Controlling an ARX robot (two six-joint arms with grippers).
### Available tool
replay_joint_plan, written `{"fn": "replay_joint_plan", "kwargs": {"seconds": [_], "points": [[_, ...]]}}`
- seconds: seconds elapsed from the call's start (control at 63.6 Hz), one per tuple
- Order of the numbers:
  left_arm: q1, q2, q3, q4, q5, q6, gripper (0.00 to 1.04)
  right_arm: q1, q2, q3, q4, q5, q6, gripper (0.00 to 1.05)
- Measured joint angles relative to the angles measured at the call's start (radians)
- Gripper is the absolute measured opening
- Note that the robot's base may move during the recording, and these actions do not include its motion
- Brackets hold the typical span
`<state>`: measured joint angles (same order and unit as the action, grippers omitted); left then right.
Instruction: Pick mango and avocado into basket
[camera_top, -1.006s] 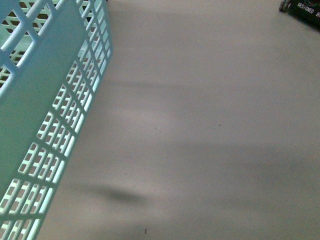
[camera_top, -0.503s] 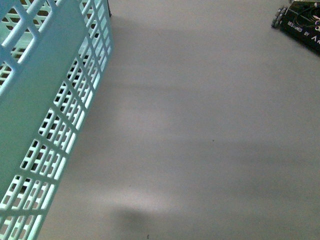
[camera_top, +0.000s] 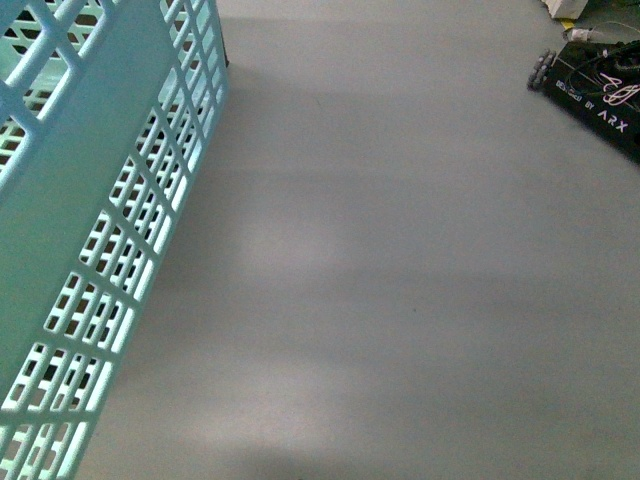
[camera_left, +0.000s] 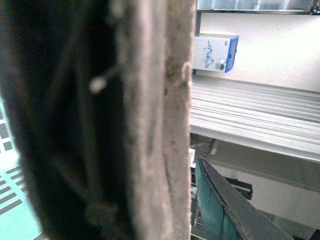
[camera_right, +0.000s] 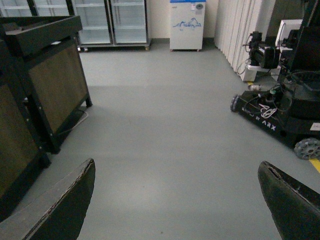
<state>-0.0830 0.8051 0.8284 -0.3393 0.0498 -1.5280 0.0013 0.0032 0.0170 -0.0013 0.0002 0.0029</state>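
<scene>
The basket is held up off the floor at the left of the front view. A wheeled robot base sits on the floor at far right, well apart from the basket.

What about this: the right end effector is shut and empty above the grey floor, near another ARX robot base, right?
No: the right wrist view shows the right end effector open, not shut, empty above the grey floor near the ARX robot base.

Shop-like lab — glass-door fridges; wheeled robot base.
</scene>
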Motion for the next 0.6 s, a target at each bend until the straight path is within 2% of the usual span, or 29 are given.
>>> {"fn": "replay_joint_plan", "kwargs": {"seconds": [0.597], "points": [[0.0, 0.0, 0.001, 0.0, 0.0, 0.0, 0.28, 0.0, 0.0, 0.0, 0.0, 0.0, 0.0, 0.96]]}}
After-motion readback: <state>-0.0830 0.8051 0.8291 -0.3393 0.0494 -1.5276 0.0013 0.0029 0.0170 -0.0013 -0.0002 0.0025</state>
